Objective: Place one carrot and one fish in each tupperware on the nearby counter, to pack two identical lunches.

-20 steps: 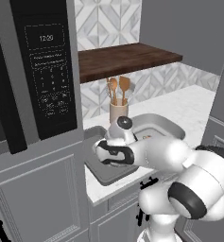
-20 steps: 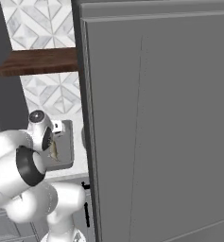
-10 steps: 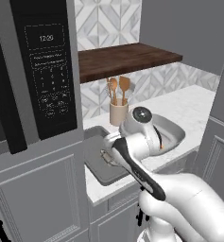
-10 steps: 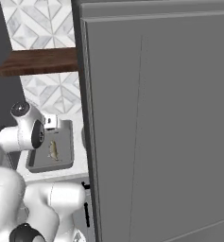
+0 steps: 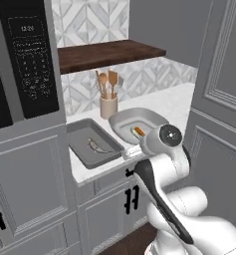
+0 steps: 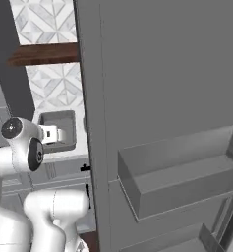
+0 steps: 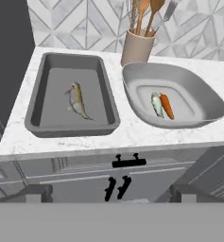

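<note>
- Hand view looks over the white, faintly marbled counter (image 7: 132, 134), where two shallow grey containers sit side by side.
- On the left of that view, the rectangular grey tupperware (image 7: 108, 101) with low walls holds one small brownish fish (image 7: 77, 100), lying near its middle.
- Beside it, the second grey tupperware (image 7: 212, 101), more rounded here, holds one orange carrot (image 7: 167, 106) and a pale fish (image 7: 156, 105), lying together on its floor.
- Behind the two, a beige utensil holder (image 7: 137, 47) stands with wooden spoons (image 7: 144, 12) in it, just beside the rounded container's far rim.
- Below the counter edge, grey panelled cabinets (image 7: 75, 172) show black handles (image 7: 129, 162).
- Gripper (image 7: 111, 194): its two dark tips stand far apart at the bottom of the hand view, pinching nothing, back from the counter's front edge.
- Left base view shows both containers too, the fish in the left one (image 5: 96, 146) and the carrot in the right one (image 5: 139, 131).
- Against a second ago: the base cameras have shifted, so the whole scene sits differently, and the arm has swung back from over the containers; the fingers have spread a little wider.
</note>
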Robot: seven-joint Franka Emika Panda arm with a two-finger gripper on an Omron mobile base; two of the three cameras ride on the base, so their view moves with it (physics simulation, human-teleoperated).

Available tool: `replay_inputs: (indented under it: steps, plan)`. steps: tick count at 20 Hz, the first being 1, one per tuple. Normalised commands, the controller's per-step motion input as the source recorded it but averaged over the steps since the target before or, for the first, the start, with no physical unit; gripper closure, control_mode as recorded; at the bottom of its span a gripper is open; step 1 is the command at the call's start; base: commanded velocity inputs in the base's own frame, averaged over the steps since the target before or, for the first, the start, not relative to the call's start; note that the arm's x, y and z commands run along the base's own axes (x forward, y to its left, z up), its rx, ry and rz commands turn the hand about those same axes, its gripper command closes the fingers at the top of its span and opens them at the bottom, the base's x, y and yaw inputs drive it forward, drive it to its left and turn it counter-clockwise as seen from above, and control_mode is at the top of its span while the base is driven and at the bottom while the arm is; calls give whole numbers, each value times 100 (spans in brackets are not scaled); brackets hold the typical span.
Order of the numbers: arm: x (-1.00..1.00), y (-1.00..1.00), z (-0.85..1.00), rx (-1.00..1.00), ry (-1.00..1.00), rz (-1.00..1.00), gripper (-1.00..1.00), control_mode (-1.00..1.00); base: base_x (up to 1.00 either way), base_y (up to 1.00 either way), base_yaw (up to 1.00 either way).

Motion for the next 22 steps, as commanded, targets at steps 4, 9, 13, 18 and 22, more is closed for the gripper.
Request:
replay_inputs:
  steps: [4,9,13,18,22]
  plan:
    - [0,0,0,0,0,0,-100,100,-100,13,-24]
    - [0,0,0,0,0,0,-100,100,-100,54,-41]
    - [0,0,0,0,0,0,-100,100,-92,27,-75]
    - [0,0,0,0,0,0,-100,100,-43,7,-97]
    - [0,0,0,0,0,0,-100,100,-1,-15,-98]
